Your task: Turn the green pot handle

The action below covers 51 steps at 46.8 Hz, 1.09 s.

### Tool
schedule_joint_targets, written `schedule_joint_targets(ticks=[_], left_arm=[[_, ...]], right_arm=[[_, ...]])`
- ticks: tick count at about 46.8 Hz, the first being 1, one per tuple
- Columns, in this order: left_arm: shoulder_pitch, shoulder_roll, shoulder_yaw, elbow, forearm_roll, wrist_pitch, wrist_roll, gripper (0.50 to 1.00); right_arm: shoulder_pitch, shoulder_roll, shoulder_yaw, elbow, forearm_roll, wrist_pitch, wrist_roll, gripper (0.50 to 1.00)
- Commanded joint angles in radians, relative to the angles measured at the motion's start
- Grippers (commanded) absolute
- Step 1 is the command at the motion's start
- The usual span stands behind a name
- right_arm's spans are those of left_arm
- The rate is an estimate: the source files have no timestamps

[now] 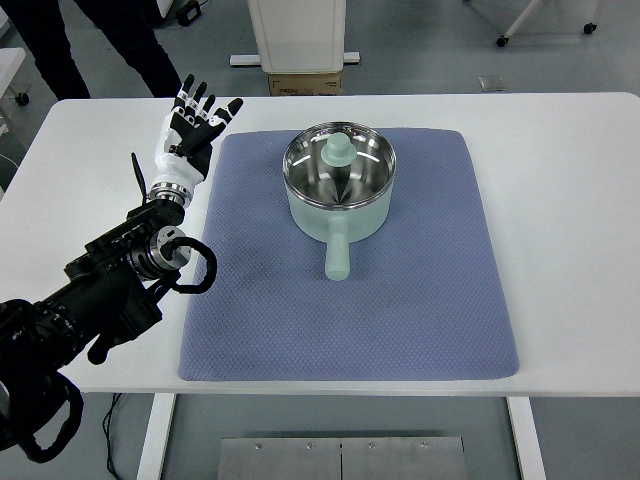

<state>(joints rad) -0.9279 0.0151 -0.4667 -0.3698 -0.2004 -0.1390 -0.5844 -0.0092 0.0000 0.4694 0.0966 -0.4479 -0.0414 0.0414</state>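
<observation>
— Grey flooring is seen behind a white table [560, 200], which fills most of the view. What is laid on it?

— A blue-grey mat [400, 320] is spread over the middle of the table, its near edge close to the table's near edge. On the far half of the mat a pale green pot [340, 212] is set upright.

— How is the pot arranged?

— Its shiny metal inside is shown, and a pale green knob [338, 151] is seen on the clear lid, toward the far side. The handle [337, 252] is pointed toward the near edge of the table and is rested over the mat.

— And the robot?

— A black left arm [90, 300] is brought in from the lower left corner and is stretched over the bare table just left of the mat. The left hand [187, 135] is held near the mat's far left corner, well apart from the pot. Its fingers [207, 106] are spread and extended toward the far edge; nothing is held in them.

— Is anything noted beyond the table?

— The legs of a person [60, 45] in dark trousers are seen at the top left. A white stand [296, 35] is placed behind the far edge, with a cardboard box [305, 84] at its foot. A wheeled base [550, 20] is glimpsed at the top right.
</observation>
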Motion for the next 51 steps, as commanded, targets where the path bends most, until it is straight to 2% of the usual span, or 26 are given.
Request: schedule_joint_targets(ticks=[1, 28, 40, 51], left_arm=[[-0.005, 0.000, 0.000, 0.000, 0.001, -0.001, 0.000, 1.000], [0.006, -0.003, -0.003, 0.000, -0.001, 0.001, -0.006, 1.000], [-0.020, 0.005, -0.004, -0.017, -0.001, 0.001, -0.008, 1.000], [-0.035, 0.035, -0.010, -0.093, 0.005, -0.001, -0.014, 1.000]], right_arm=[[0.000, 0.000, 0.000, 0.000, 0.000, 0.000, 0.000, 1.000], [0.000, 0.000, 0.000, 0.000, 0.000, 0.000, 0.000, 1.000], [0.000, 0.000, 0.000, 0.000, 0.000, 0.000, 0.000, 1.000], [0.000, 0.000, 0.000, 0.000, 0.000, 0.000, 0.000, 1.000]])
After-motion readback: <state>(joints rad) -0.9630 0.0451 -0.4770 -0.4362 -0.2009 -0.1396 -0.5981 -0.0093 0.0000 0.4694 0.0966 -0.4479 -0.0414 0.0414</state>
